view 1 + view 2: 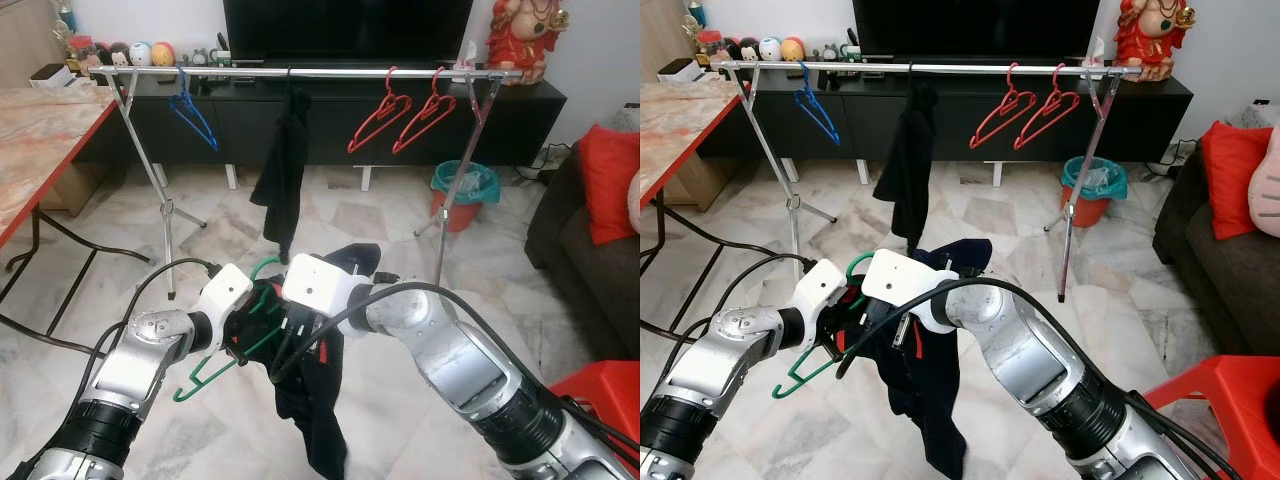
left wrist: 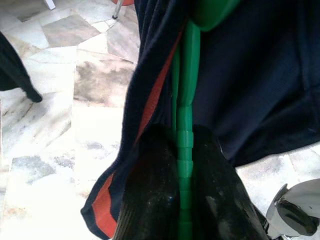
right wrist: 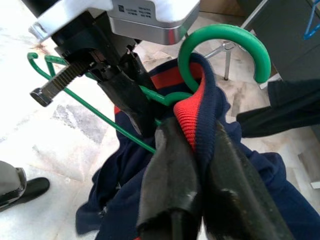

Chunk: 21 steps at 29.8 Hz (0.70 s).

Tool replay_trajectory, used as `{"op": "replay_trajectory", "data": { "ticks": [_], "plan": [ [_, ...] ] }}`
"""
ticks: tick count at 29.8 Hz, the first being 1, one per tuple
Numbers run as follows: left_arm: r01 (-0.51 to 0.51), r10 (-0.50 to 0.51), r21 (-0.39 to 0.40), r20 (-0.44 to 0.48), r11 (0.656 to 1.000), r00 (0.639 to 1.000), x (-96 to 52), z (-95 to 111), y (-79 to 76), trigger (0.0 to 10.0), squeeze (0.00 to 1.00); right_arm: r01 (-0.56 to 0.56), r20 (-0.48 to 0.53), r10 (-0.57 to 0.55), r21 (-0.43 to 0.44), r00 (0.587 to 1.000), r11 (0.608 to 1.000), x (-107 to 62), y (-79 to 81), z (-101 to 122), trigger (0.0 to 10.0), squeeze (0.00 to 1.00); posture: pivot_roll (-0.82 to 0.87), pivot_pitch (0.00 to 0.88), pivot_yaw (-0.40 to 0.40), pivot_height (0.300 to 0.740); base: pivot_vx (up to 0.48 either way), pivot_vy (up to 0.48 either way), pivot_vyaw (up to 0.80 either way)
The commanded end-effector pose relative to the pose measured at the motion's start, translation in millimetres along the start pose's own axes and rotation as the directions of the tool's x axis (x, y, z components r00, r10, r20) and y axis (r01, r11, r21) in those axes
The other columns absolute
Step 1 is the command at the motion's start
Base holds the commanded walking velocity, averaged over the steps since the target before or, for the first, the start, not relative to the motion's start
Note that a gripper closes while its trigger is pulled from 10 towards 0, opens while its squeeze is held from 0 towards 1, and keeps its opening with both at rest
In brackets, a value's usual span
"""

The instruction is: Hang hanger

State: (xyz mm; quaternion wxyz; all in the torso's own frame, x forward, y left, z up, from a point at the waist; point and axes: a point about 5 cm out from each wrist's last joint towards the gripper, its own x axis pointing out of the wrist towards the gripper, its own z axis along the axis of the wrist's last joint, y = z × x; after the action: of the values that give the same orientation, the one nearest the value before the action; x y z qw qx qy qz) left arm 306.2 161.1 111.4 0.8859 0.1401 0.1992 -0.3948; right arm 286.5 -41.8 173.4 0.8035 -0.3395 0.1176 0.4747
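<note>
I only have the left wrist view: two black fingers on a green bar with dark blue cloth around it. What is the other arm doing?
Observer: The right tool pinches the red-and-navy ribbed collar of the navy garment, just under the green plastic hanger's hook.
Operator: Is the garment fully on the hanger?
Observer: Can't tell; most of it hangs below both tools, above the marble floor.
Operator: Where's the rail?
Observer: The silver clothes rail stands ahead, before the black TV cabinet.
Operator: Any free space on it?
Observer: Yes, between the blue hanger and the hanging black garment.
</note>
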Motion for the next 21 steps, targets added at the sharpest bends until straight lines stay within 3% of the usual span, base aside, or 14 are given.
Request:
{"op": "replay_trajectory", "data": {
  "ticks": [1, 21],
  "plan": [
    [0.015, -0.015, 0.010, 0.021, 1.000, 1.000, -0.3, 6.9, -2.0, 10.0, 0.00, -0.006, 0.009, 0.006, -0.023, 1.000, 1.000, -0.9, -1.2, 2.5, 10.0, 1.00, -0.10, 0.000, 0.015, 0.740, 0.000, 0.000, 0.00],
    [0.014, -0.014, -0.004, 0.020, 1.000, 1.000, -1.1, 6.5, -1.3, 10.0, 0.00, -0.113, -0.072, 0.106, -0.109, 0.992, 0.988, -17.2, 6.5, -17.2, 10.0, 1.00, -0.11, 0.000, 0.032, 0.740, 0.000, 0.000, 0.00]
  ]
}}
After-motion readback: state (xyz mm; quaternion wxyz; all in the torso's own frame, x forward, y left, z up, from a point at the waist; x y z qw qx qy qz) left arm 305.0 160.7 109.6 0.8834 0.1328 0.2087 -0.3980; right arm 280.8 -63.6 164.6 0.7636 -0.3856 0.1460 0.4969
